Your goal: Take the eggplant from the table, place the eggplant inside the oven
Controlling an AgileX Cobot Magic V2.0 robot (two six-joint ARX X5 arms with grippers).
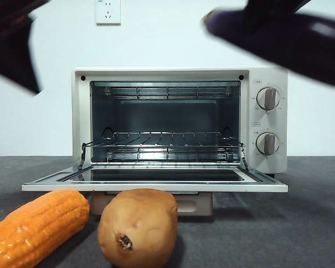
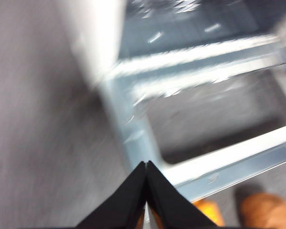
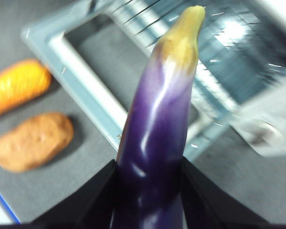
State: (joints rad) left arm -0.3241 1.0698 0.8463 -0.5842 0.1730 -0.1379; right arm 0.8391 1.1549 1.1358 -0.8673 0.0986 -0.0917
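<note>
Gripping the eggplant (image 3: 155, 143) lengthwise, the right hand (image 3: 150, 191) hangs above the open oven (image 1: 178, 75), stem pointing toward its rack.

We see the right gripper (image 3: 150, 191) holding the eggplant (image 3: 155, 138), with one black jaw pressed on each side of it. The eggplant is shiny and purple, and its yellow-green tip points toward the oven (image 3: 219, 71). The oven door (image 3: 81, 71) hangs open, and the eggplant is up above it. The corn (image 3: 16, 86) and the potato (image 3: 33, 140) lie on the table (image 3: 62, 186), just beside the open door and close to each other.
</note>
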